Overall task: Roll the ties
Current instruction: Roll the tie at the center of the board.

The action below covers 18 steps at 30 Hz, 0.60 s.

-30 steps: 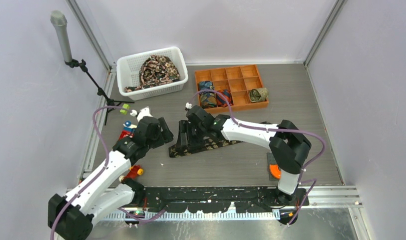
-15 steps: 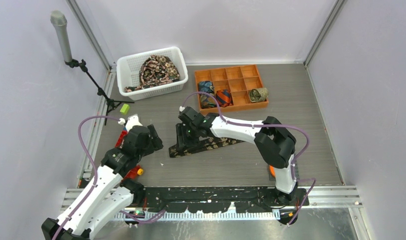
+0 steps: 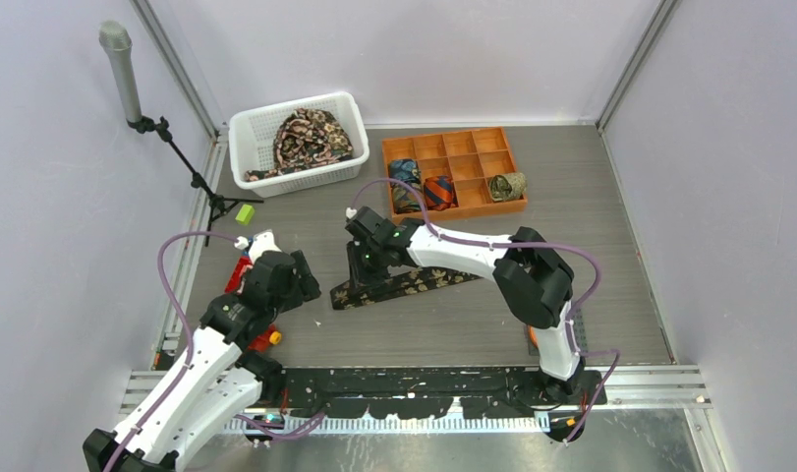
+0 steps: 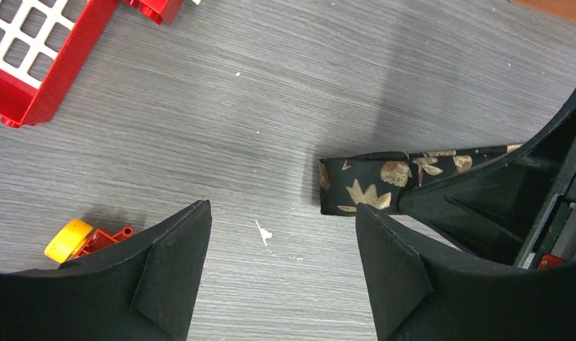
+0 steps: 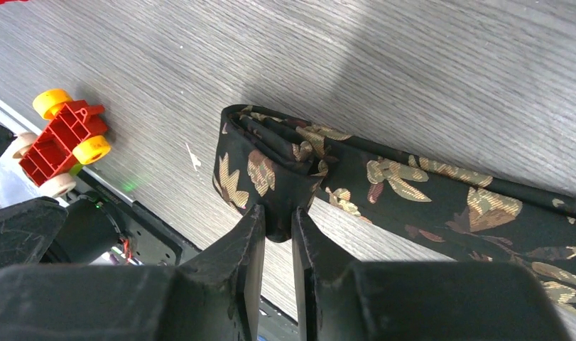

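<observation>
The job is early to middling, by my reading: four finished rolls sit in the orange tray (image 3: 460, 147) at the far side, a blue one (image 3: 405, 170), a dark green patterned one, an orange-red one (image 3: 438, 192) and an olive one (image 3: 507, 185), while a heap of unrolled ties (image 3: 309, 136) waits in the white lattice basket (image 3: 306, 175) to its left. The tie in work (image 3: 424, 280) lies flat mid-counter (image 3: 571, 216), and only its left end (image 5: 270, 156) is turned over into a few soft layers; the rest of its length stretches away to the right, not yet rolled. The right hand (image 5: 278, 213) is clenched on that folded end, pinching the thin stack between its black fingers. The left hand (image 4: 281, 241) is released, jaws wide, over bare counter just left of the tie's end. The cloth is black woven stuff with a slight sheen and tan-gold leaf and flower figures, limp and flat; the counter is matte grey woodgrain.
</observation>
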Each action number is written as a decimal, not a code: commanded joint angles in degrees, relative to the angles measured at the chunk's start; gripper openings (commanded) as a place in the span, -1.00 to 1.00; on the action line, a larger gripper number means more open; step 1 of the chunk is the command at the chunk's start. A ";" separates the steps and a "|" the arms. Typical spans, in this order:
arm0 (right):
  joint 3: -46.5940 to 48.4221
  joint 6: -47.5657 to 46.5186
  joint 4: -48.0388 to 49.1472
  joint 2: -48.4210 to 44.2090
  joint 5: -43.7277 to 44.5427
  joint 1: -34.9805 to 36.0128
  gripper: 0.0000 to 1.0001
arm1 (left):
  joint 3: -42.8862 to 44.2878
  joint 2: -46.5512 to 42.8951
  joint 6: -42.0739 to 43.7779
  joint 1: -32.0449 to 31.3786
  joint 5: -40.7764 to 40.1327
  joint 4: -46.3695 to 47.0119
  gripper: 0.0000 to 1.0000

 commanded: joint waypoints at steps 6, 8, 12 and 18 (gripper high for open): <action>2.45 -4.23 -1.79 1.21 1.25 0.22 -0.52 | -2.61 -2.55 -0.86 0.28 4.09 2.85 0.49; 2.17 -4.73 -1.74 1.45 1.39 0.17 -0.53 | -3.22 -2.73 -0.97 0.28 4.68 3.26 0.49; 1.79 -5.92 -1.65 2.11 1.74 -0.01 -0.53 | -4.60 -2.69 -0.67 0.28 6.79 5.41 0.48; -0.66 -6.29 0.60 2.24 1.50 -0.98 -0.54 | -6.71 -0.75 0.38 0.28 10.87 10.37 0.46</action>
